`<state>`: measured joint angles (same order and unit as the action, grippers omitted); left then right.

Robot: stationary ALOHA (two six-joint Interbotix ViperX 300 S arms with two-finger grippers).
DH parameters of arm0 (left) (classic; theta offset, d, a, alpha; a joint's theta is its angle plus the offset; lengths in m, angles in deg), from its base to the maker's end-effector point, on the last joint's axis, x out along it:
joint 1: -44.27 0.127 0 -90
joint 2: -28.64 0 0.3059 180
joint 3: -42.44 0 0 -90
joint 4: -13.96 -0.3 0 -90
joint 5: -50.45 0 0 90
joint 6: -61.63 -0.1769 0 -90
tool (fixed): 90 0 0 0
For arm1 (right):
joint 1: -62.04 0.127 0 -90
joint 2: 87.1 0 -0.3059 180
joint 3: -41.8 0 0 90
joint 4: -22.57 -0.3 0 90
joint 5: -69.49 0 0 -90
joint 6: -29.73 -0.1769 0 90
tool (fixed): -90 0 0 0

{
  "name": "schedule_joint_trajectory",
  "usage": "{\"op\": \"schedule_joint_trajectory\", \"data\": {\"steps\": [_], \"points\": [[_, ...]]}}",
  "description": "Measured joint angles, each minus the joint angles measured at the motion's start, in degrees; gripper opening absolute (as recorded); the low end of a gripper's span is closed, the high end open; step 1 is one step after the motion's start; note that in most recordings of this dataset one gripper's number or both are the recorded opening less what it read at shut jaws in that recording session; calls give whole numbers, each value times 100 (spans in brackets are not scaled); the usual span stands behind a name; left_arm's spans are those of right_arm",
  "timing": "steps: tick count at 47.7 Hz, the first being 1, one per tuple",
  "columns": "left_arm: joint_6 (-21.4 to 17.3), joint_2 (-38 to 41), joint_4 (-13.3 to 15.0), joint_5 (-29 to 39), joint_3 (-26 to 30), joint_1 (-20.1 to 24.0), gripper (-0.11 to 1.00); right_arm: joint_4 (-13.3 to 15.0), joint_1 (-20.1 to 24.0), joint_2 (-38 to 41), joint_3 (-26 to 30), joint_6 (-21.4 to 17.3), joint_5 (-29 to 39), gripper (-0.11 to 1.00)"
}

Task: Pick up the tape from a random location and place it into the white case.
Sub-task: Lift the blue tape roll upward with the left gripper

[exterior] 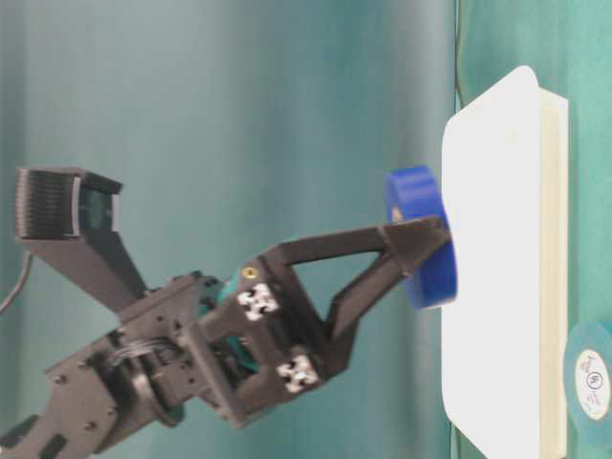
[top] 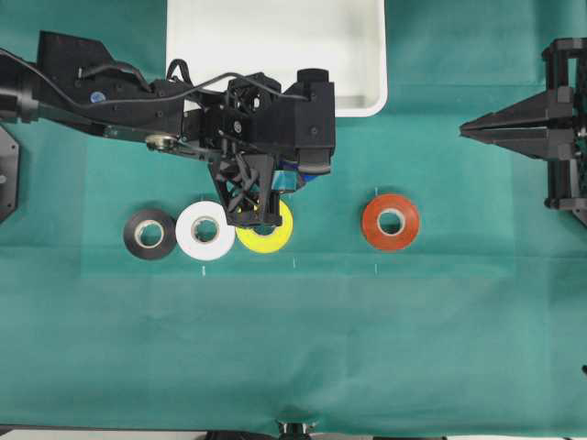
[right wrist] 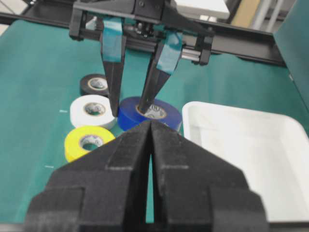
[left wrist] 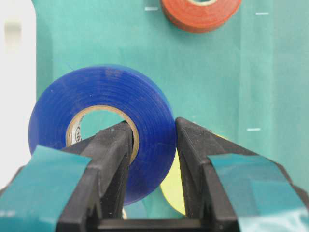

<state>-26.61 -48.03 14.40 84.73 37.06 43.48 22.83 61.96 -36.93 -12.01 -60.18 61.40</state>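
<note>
The royal-blue tape (left wrist: 101, 130) hangs in my left gripper (left wrist: 153, 130), which is shut on it: one finger sits inside the pale core and the other presses the outer wall. The table-level view shows the tape (exterior: 421, 239) lifted off the cloth, beside the white case (exterior: 488, 287). From overhead only a sliver of the tape (top: 292, 176) shows under the left arm, just below the white case (top: 275, 55). My right gripper (top: 477, 130) rests far right, shut and holding nothing. In the right wrist view its fingertips (right wrist: 151, 123) meet in front of the tape (right wrist: 166, 113).
A row of rolls lies on the green cloth below the left arm: black (top: 149, 233), white (top: 205, 230) and yellow (top: 266, 229), the yellow partly under the gripper. An orange-red roll (top: 391, 221) lies further right. A teal roll (exterior: 593, 382) shows beyond the case.
</note>
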Motion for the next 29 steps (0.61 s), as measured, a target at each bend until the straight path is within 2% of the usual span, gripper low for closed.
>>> {"op": "schedule_joint_trajectory", "data": {"steps": [16, 29], "points": [[-220, -211, -9, 642, 457, -114, 25, 0, 0, 0, 0, 0, 0, 0], [-229, -571, -9, 809, 624, -220, 25, 0, 0, 26, 0, 0, 0, 0]]}}
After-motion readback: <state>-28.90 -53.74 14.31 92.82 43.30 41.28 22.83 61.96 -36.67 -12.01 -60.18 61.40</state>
